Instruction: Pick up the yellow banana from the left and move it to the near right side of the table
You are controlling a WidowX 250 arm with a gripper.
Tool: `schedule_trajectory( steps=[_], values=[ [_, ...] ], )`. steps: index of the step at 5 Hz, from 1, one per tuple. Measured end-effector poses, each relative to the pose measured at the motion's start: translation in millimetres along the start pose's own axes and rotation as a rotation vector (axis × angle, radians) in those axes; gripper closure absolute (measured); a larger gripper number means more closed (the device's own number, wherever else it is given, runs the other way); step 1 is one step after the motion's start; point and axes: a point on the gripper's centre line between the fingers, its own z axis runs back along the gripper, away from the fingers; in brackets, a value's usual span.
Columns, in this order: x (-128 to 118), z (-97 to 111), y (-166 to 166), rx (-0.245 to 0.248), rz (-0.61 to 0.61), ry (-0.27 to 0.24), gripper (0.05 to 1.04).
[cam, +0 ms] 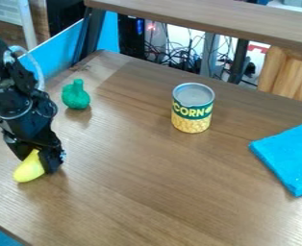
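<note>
At the left of the view, the black gripper point(39, 156) hangs low over the wooden table. A yellow object point(29, 169), rounded at its lower end and narrower at the top, sits between its fingers, which are closed around its upper part. Part of the yellow object is hidden by the gripper. Behind and to the right of the arm stands a green bulb-shaped object point(76, 95) with a short stem. A corn can point(192, 108) stands upright right of the table's middle. Farther right lies a folded blue cloth point(290, 158).
The wooden table point(154, 192) runs toward the front, with its left front edge at the lower left. A raised wooden shelf or second tabletop point(211, 15) crosses the back. Cables point(185, 60) and dark metal legs are behind the table.
</note>
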Motion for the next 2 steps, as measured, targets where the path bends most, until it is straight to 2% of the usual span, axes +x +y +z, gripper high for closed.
schedule_trajectory(
  steps=[1, 2],
  values=[
    [-2.7, -2.5, -1.0, 0.000, 0.016, -0.002, 0.468],
    [-6.5, 4.1, -5.4, -0.021, 0.015, 0.008, 0.470]
  ],
)
